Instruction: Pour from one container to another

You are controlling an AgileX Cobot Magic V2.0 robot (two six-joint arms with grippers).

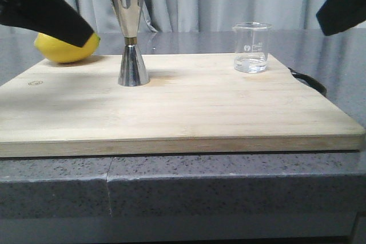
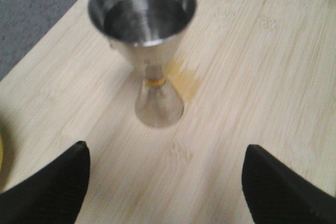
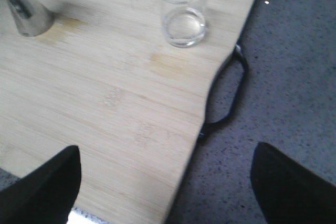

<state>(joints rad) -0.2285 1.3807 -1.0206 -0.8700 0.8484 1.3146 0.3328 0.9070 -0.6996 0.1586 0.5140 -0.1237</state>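
Wooden board [image 1: 189,112], hourglass steel jigger [image 1: 130,35].

Clear beaker [image 1: 251,47], shiny steel jigger [image 1: 130,35] gold-waisted, yellow lemon [image 1: 64,49], pale wood board [image 1: 183,112].
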